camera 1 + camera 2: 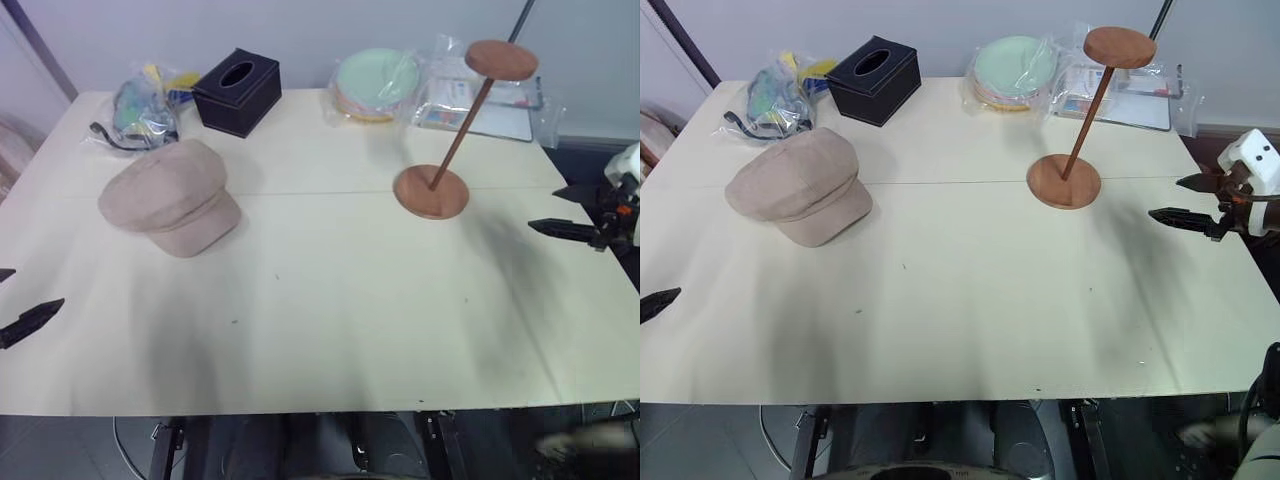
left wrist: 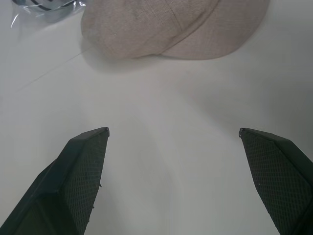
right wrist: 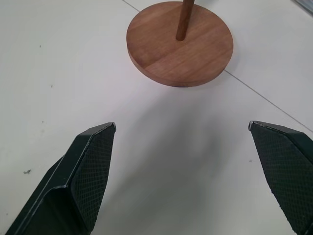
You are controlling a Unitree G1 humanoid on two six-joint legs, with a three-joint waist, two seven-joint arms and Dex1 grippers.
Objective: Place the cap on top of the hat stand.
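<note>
You see the cap (image 1: 170, 197), soft beige-pink fabric with a puffy panelled crown and short brim, lying flat on the left half of the pale tabletop (image 1: 330, 300). The hat stand (image 1: 432, 190), smooth reddish-brown wood, has a round base disc, a thin slanted rod and a smaller bare top disc. Your left gripper (image 2: 173, 131) hovers low at the tabletop's left edge, jaws spread wide, the cap ahead and apart. Your right gripper (image 3: 182, 126) hangs at the right edge, jaws spread, facing the stand's base, not touching.
</note>
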